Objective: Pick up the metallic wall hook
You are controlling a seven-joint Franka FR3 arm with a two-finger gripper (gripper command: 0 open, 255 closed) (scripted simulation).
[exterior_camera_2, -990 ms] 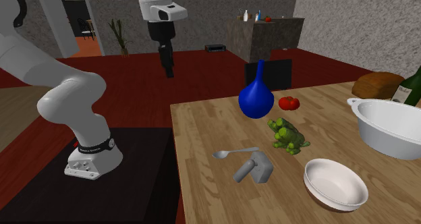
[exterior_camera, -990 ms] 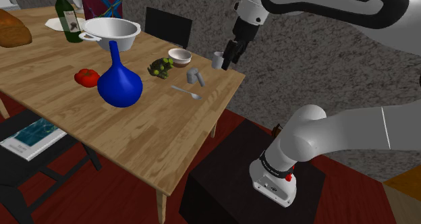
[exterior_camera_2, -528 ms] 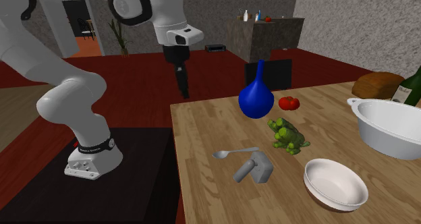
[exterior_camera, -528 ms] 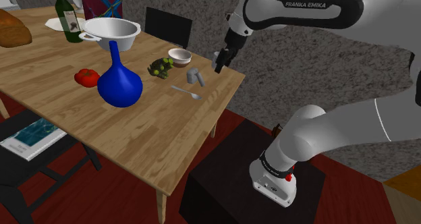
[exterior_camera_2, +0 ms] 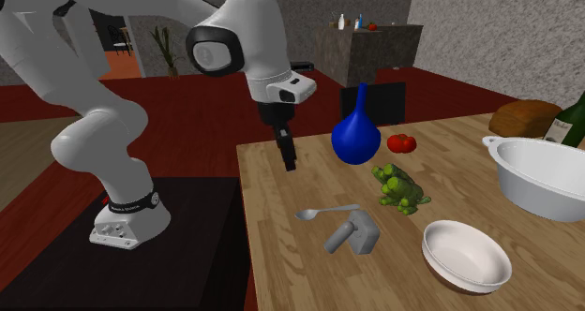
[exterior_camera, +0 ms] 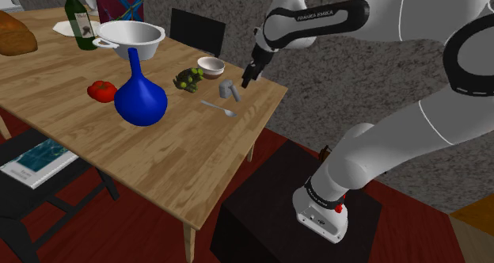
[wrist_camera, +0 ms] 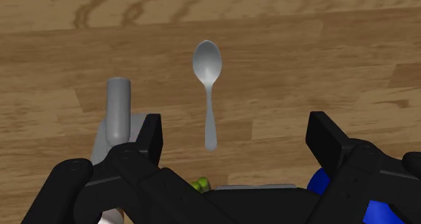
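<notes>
Claw [wrist_camera: 236, 129] is open: fingers stand wide apart w/ nothing clasped. It hangs over the wooden surface [exterior_camera: 158, 158] near the corner closest to the arm and touches nothing.

The wall hook [wrist_camera: 118, 111] lies flat on the surface btwn the spoon [wrist_camera: 208, 67] and the white bowl [exterior_camera_2: 466, 255], w/ the green figure [exterior_camera_2: 399, 189] a little further in. In the wrist view it sits in front of one finger, off the claw's centre line. The spoon, not the hook, lies in the gap btwn the fingers.

Handling, as a judgement: the hook is plain grey, a round peg coming off a blockier base. Prob. rigid, small and fairly light, not fragile. Its smooth finish could be slippery, esp. on the round peg, which may roll or squirt out of a pinch.

Better hold: across the base's flatter sides, or across the peg close to the base, fingers square to its length. The claw would need to shift sideways so the hook is centred, and stay clear of the spoon.
</notes>
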